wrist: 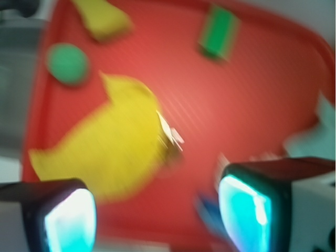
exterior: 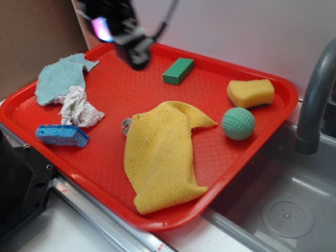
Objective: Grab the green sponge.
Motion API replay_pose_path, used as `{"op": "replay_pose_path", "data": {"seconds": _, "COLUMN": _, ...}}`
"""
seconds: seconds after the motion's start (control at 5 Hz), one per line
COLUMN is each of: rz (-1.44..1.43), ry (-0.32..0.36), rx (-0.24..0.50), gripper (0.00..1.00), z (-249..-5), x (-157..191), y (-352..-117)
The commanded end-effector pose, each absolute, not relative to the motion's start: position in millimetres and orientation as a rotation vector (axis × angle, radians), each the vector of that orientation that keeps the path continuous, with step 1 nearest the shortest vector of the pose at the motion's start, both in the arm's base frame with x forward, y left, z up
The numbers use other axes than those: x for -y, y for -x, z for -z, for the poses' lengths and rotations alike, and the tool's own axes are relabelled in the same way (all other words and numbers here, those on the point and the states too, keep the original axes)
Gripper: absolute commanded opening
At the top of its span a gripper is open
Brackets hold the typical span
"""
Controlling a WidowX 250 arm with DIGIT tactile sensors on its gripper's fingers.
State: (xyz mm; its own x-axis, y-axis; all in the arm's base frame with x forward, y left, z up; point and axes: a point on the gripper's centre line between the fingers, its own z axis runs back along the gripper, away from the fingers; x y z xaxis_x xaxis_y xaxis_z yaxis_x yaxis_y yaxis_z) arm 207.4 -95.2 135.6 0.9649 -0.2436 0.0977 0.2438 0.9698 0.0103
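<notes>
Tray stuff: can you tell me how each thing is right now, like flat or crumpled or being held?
Green sponge: lying free on the tray, not held.
Tool: open, empty, above the tray.
Yellow cloth: spread out, one corner folded.
White rag: crumpled.
Teal cloth: lying rumpled.
Blue sponge: lying flat.
Yellow sponge: lying flat.
Green ball: resting on the tray.

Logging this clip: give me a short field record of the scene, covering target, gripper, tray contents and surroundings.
target: green sponge, lying flat at the far side of the red tray, untouched
gripper: gripper above the tray, left of the sponge, jaws open, empty
other sponges: yellow sponge; blue sponge
cloths: yellow cloth; teal cloth; white rag
ball: green ball
surroundings: sink and faucet on the right
</notes>
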Motion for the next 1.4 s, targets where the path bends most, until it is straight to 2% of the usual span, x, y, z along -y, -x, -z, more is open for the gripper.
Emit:
{"op": "replay_pose_path", "data": {"seconds": 0.0, "rz": 0.283, "ry": -0.025, "rx": 0.158, "gripper": 1.0, "z": -145.9, "x": 113.5, "y": -247.2}}
{"op": "replay_pose_path", "data": {"seconds": 0.2, "rz": 0.283, "ry": -0.025, "rx": 0.158, "gripper": 1.0, "z": -145.9, "x": 113.5, "y": -247.2}}
{"op": "replay_pose_path", "data": {"seconds": 0.4, "rz": 0.402, "ry": -0.019, "rx": 0.126, "gripper": 1.0, "z": -107.4, "x": 131.3, "y": -294.0}}
{"op": "replay_pose_path", "data": {"seconds": 0.6, "rz": 0.482, "ry": 0.039, "rx": 0.218, "gripper": 1.0, "z": -97.3, "x": 147.0, "y": -325.5}}
{"op": "replay_pose_path", "data": {"seconds": 0.8, "rz": 0.507, "ry": 0.027, "rx": 0.222, "gripper": 1.0, "z": -88.8, "x": 157.3, "y": -364.7}}
{"op": "replay_pose_path", "data": {"seconds": 1.0, "rz": 0.545, "ry": 0.016, "rx": 0.197, "gripper": 1.0, "z": -65.7, "x": 167.0, "y": -379.8}}
{"op": "replay_pose_path", "data": {"seconds": 1.2, "rz": 0.555, "ry": 0.048, "rx": 0.147, "gripper": 1.0, "z": -52.3, "x": 164.5, "y": -379.6}}
